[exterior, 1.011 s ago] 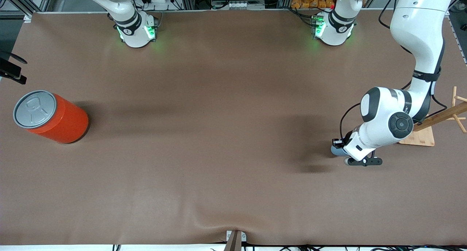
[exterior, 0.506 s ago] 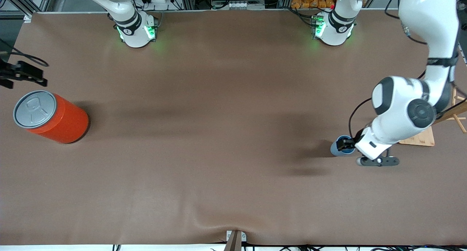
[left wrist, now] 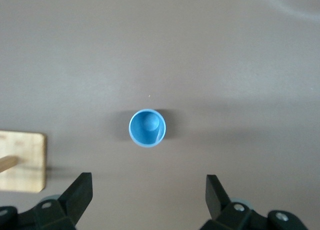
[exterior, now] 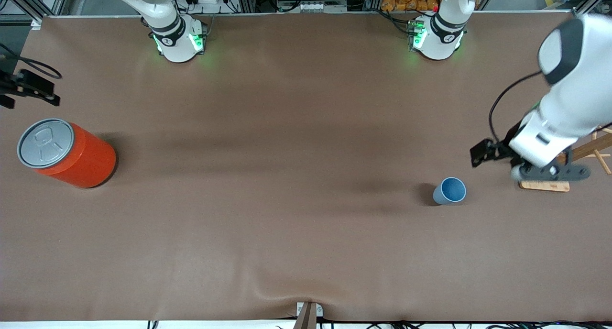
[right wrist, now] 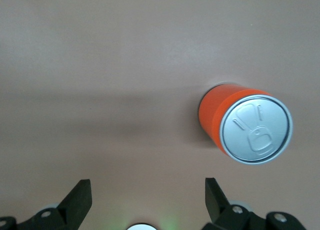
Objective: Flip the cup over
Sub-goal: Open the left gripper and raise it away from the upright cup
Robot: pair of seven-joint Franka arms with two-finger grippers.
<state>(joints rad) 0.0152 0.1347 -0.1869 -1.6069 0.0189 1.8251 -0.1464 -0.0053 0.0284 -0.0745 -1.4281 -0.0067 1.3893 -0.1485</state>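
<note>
Cup-flipping takes place on a broad brown surface, a matte covering that runs nearly edge to edge, with a slight ripple at the edge nearest the front camera. Aluminium framing and cabling line the edge where the two arm bases stand.

Most of the surface is bare, with wide open room across the middle. An orange can with a grey lid stands upright toward the right arm's end, close to that edge. A wooden stand (pale flat base, slanted pegs) sits at the left arm's end, near the edge there.

The cup stands upright, mouth up, dark blue inside showing, toward the left arm's end, near the wooden stand but apart from it. Nothing touches it.

The left claw hangs in the air above the cup, fingers spread wide and holding nothing; in the front view it sits over the stretch between cup and stand. The right claw waits over the surface beside the orange can, also spread wide and empty.
</note>
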